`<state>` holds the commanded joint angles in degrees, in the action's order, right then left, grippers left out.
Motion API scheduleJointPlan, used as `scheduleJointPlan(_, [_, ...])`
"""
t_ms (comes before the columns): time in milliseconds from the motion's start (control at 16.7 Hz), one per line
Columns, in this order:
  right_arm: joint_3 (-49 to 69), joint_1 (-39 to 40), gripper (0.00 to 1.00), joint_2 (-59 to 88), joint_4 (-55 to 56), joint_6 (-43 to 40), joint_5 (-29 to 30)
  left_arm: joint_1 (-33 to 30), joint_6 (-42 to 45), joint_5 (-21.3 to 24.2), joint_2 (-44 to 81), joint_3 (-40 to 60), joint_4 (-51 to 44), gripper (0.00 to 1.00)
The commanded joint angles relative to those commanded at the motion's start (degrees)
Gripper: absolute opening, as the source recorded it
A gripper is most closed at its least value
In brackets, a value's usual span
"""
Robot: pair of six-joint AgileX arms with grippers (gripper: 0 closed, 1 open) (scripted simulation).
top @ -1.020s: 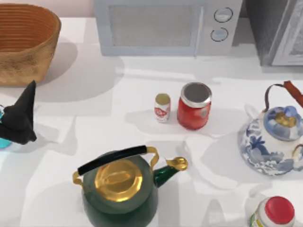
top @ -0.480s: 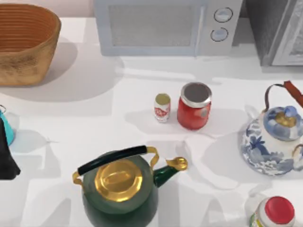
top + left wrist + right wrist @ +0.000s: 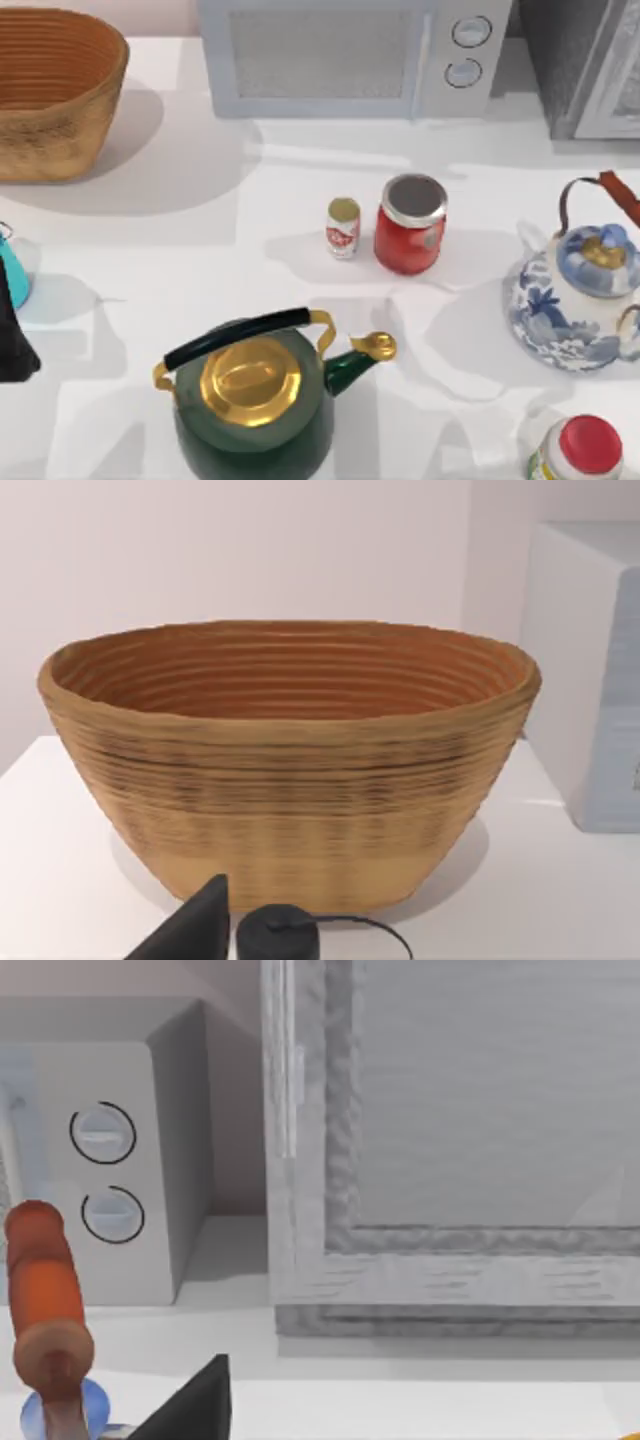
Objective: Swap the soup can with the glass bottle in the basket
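A white tabletop (image 3: 250,210). The woven basket (image 3: 55,90) sits at the far left corner, cut off by the edge. The small soup can (image 3: 343,227), label unreadable, stands mid-table beside a red jar (image 3: 410,224). The left claw (image 3: 12,325) is at the left edge, mostly cut off, well apart from the can; whether it is spread cannot be told.

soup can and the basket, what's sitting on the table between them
Nothing: in the top view the stretch from the small soup can up-left to the wicker basket is bare white table, crossed only by shadows.
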<state>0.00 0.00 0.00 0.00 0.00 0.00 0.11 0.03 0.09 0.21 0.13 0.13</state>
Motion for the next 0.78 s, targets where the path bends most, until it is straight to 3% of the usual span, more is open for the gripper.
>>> scheduleJointPlan(360, [0.0,0.0,1.00,0.0,0.0,0.0,0.0,3.9,1.6,0.7,12.7,0.8,12.5,1.00])
scheduleJointPlan(780, [0.0,0.0,1.00,0.0,0.0,0.0,0.0,9.7,4.4,5.6,49.9,1.4,41.3,1.00])
